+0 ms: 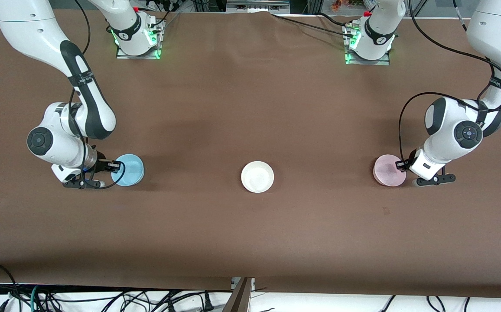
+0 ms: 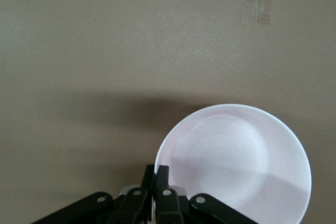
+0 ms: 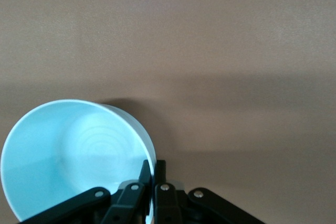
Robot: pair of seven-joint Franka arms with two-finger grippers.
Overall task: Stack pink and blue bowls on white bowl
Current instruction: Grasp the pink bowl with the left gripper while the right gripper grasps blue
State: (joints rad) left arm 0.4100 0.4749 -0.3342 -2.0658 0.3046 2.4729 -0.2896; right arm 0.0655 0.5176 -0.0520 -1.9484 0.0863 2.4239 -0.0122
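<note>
Both arms wear glossy white shells with black joint bands and round grey caps. Black cables loop along them. Green lights glow at each bolted base near the table (image 1: 250, 108) edge.

Legible markings: none found.
No text, label, brand, number or sign can be read on any surface in the front view or in either wrist view. A small dark marking sits on the black band of each arm (image 1: 85, 79) and (image 1: 499, 83), too small to read.
</note>
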